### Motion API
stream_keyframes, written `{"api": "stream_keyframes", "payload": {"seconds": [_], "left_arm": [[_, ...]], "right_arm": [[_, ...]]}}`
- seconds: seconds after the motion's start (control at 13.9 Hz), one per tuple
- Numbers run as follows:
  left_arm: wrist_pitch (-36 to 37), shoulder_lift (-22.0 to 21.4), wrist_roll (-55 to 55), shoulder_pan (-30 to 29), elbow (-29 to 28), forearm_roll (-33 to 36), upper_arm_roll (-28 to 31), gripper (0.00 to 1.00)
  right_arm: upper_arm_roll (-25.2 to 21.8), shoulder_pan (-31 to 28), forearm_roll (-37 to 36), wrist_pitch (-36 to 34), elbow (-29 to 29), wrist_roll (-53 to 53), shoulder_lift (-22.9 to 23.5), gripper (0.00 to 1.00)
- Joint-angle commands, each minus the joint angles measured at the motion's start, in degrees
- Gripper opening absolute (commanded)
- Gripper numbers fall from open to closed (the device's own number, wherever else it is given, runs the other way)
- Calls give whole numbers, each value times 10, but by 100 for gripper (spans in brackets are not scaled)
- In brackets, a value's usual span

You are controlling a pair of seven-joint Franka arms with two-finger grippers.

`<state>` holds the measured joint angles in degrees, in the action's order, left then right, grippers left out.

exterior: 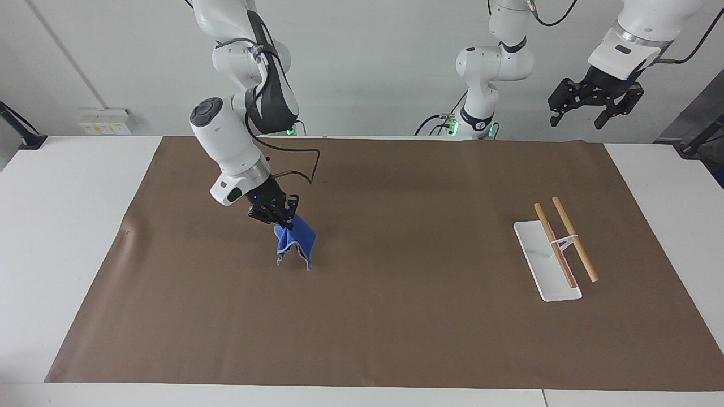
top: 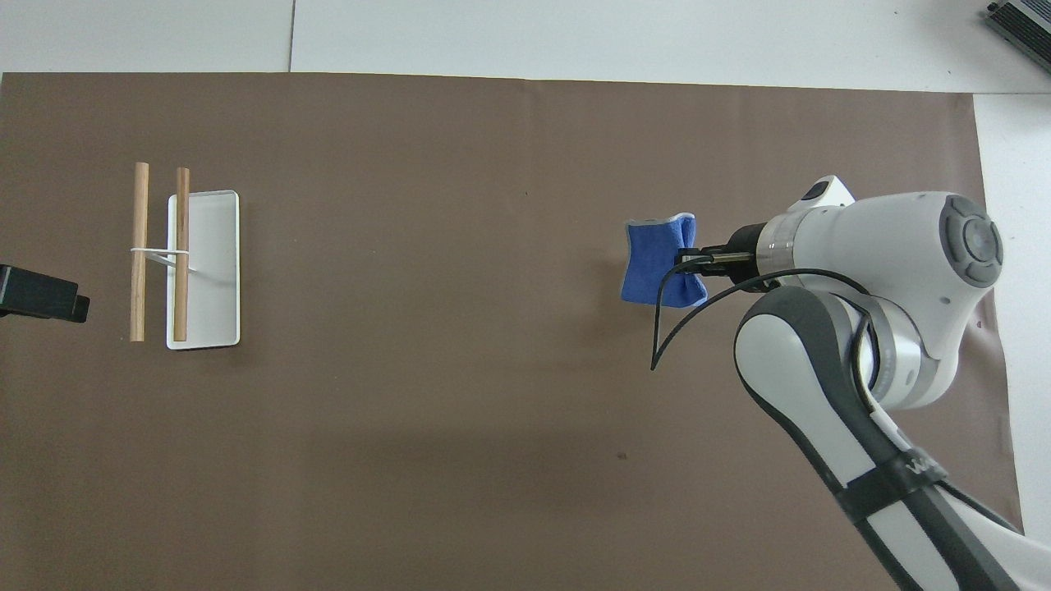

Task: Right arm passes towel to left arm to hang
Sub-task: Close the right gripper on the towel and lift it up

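Facing view: the white jointed right arm point(exterior: 226, 135) reaches down from about eleven o'clock, and its black two-finger right gripper point(exterior: 281, 220) has its jaws clamped on the top of the small bright-blue terry towel point(exterior: 294, 244). The towel hangs bunched from the jaws over the big brown mat point(exterior: 396, 316) that covers the white tabletop point(exterior: 56, 237); whether its lowest corner touches the mat cannot be told. At about three o'clock stands a rack of two pale wooden rods on a flat white rectangular base point(exterior: 557, 251). The white left arm point(exterior: 633, 39) waits raised at one o'clock, its black left gripper point(exterior: 582, 116) with jaws apart, holding nothing. Overhead view: the right arm point(top: 870, 345) enters from five o'clock, and the right gripper point(top: 688, 259) pinches the towel point(top: 653, 271) at about three o'clock. The rack point(top: 185, 258) stands at nine o'clock, and a black part of the left gripper point(top: 41, 294) shows at the picture's nine o'clock edge.
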<state>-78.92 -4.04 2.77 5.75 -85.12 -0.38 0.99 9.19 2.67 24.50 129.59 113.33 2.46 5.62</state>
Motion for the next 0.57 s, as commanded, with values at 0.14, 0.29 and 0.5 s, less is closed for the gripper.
{"api": "stream_keyframes", "payload": {"seconds": [0.14, 0.29, 0.5], "left_arm": [[4, -20, 0, 7, -17, 12, 2, 100], [-19, -20, 0, 15, -22, 12, -4, 100], [-97, -42, -57, 45, -81, 6, -11, 100]], "right_arm": [[6, -7, 161, -80, -36, 20, -22, 0], [7, -6, 253, -87, -37, 50, -24, 0], [16, -6, 380, -90, -36, 68, -30, 0]]}}
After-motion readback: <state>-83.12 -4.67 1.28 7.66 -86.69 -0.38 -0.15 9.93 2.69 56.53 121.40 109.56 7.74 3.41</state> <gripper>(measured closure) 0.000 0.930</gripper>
